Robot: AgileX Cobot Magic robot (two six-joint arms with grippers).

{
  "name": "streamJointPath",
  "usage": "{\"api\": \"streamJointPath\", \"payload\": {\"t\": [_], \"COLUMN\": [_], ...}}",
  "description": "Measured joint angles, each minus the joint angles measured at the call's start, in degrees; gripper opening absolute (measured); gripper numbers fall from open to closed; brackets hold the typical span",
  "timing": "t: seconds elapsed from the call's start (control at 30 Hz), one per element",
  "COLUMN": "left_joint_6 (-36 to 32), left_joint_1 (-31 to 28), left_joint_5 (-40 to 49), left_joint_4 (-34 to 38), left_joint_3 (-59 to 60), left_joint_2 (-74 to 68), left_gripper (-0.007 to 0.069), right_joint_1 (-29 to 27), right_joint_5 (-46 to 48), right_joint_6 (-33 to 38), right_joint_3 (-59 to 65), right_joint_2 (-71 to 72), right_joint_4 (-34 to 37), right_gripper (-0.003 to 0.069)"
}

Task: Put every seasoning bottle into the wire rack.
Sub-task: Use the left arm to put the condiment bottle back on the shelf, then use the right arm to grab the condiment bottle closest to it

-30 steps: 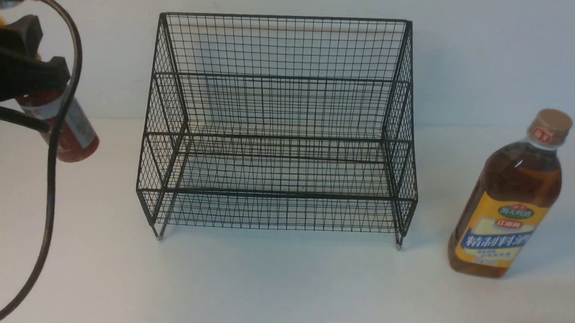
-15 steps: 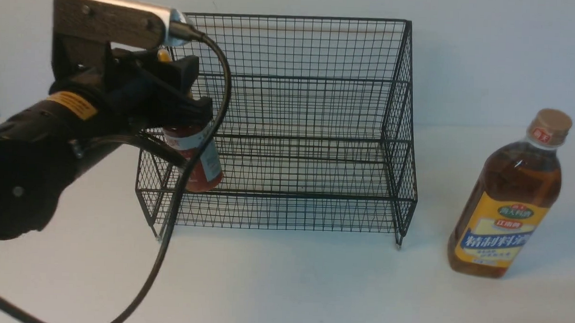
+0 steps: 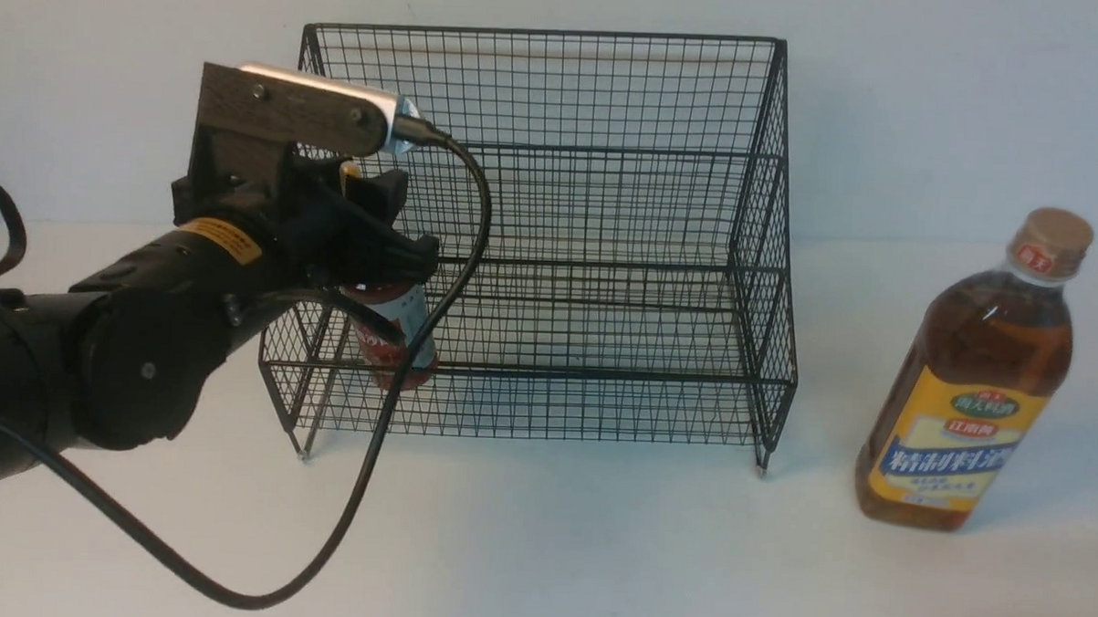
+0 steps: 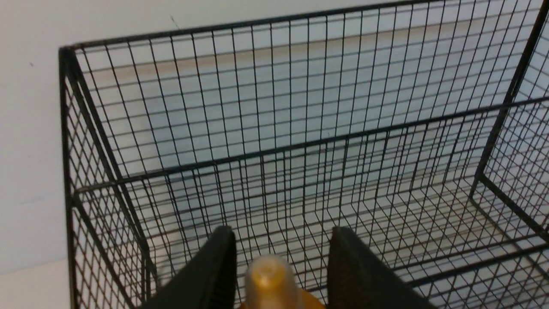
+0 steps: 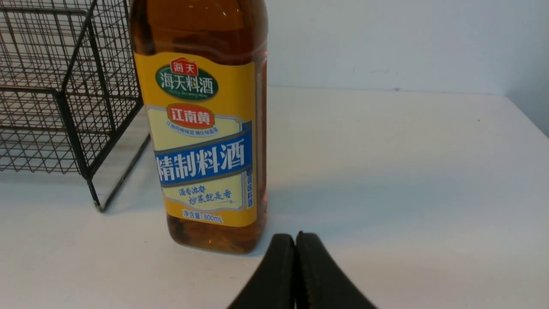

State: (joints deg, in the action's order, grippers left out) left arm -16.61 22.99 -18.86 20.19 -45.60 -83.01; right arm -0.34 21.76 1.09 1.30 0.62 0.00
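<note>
Red bottle [image 3: 404,338] tilted at the rack's [image 3: 536,148] left end
Left claw [image 3: 394,237] clamped on it; released crooked, it could snag the rack's wire and topple. Right claw [image 5: 295,262] together beside the tall bottle [image 3: 967,378].

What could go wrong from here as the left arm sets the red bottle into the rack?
The red sauce bottle hangs tilted in the left fingers, its base near the front rail of the wire rack; released so, it may topple or catch the rail. The dangling cable crosses that spot and could snag on the mesh.
</note>
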Motion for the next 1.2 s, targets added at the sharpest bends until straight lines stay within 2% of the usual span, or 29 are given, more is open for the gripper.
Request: {"api": "streamJointPath", "payload": {"t": [0.37,0.6,0.7,0.9,1.1,1.17,1.2], "left_joint_6": [0.0,0.0,-0.2,-0.8,-1.1,-1.1,-1.1], "left_joint_1": [0.0,0.0,0.0,0.0,0.0,0.0,0.0], "left_joint_5": [0.5,-0.3,3.4,12.5,22.8,30.8,30.8], "left_joint_4": [-0.1,-0.1,-0.1,-0.1,-0.1,-0.3,-0.3], "left_joint_3": [0.0,-0.3,-0.3,-0.3,-0.3,-0.3,-0.3], "left_joint_2": [-4.8,-4.8,-3.2,6.2,21.1,28.3,28.3], "left_gripper": [0.0266,0.0435,0.0466,0.0465,0.0308,0.0140,0.0140], "right_joint_1": [0.0,0.0,0.0,0.0,0.0,0.0,0.0], "right_joint_5": [0.0,0.0,0.0,0.0,0.0,0.0,0.0], "right_joint_6": [0.0,0.0,0.0,0.0,-0.1,-0.1,-0.1], "right_joint_3": [0.0,0.0,0.0,0.0,0.0,0.0,0.0], "right_joint_2": [0.0,0.0,0.0,0.0,0.0,0.0,0.0], "right_joint_4": [0.0,0.0,0.0,0.0,0.0,0.0,0.0], "right_gripper": [-0.0015,-0.0015,-0.0015,-0.0015,-0.0015,-0.0015,-0.0015]}}
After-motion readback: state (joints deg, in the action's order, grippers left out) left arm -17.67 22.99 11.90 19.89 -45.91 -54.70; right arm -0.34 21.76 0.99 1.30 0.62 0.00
